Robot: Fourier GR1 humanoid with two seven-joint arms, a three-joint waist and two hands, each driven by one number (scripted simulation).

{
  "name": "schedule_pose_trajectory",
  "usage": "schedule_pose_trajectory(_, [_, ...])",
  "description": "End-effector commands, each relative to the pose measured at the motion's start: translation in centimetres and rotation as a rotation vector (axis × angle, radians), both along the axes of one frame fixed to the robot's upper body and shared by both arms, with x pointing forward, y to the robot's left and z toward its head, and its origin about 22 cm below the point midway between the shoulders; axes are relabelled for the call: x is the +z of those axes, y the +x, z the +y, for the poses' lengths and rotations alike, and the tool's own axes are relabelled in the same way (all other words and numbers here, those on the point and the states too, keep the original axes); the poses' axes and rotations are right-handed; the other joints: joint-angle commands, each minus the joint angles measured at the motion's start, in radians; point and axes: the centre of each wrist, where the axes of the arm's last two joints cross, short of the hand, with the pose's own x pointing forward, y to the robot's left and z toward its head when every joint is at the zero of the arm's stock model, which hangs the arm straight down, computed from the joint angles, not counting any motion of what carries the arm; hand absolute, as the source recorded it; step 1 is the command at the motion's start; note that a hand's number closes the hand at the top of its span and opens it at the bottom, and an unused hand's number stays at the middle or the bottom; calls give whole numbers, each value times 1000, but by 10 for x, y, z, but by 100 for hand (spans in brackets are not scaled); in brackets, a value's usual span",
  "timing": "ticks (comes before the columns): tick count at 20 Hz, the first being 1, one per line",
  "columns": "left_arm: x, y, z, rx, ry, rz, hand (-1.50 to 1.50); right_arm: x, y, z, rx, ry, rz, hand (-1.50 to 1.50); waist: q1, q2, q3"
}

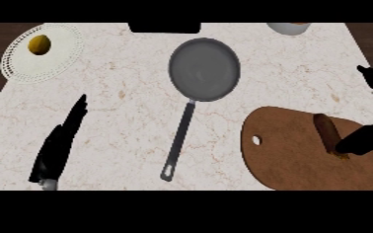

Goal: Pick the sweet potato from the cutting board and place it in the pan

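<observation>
Brown sweet potato (325, 131) is lying on the cutting board (291, 153), by the right hand (355, 143), whose fingers are spread wide open, one near its near end, not yet gripping; pan (205, 69) is waiting up-left; left hand (62, 143) is resting straight-fingered.

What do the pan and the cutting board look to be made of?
Pan: probably metal, dull dark grey, with a soft sheen in the bowl and a thin dark handle. Cutting board: likely wood, matte reddish brown with faint mottling and a hanging hole.

Both hands are black: left hand (59, 145) slender, right hand (357, 142) partly cropped.
</observation>
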Motion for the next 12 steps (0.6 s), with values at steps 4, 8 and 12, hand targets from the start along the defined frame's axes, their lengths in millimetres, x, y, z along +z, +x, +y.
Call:
schedule_pose_trajectory(4, [1, 8, 5, 3, 23, -8, 0, -31, 26, 40, -57, -37, 181, -150, -1, 2, 1])
schedule_pose_trajectory(8, [-1, 6, 12, 14, 6, -3, 0, -15, 38, 30, -68, -98, 277, -150, -6, 2, 0])
schedule_pose_trajectory(12, [-2, 0, 3, -8, -4, -7, 0, -43, 52, 46, -106, -147, 380, -150, 7, 4, 0])
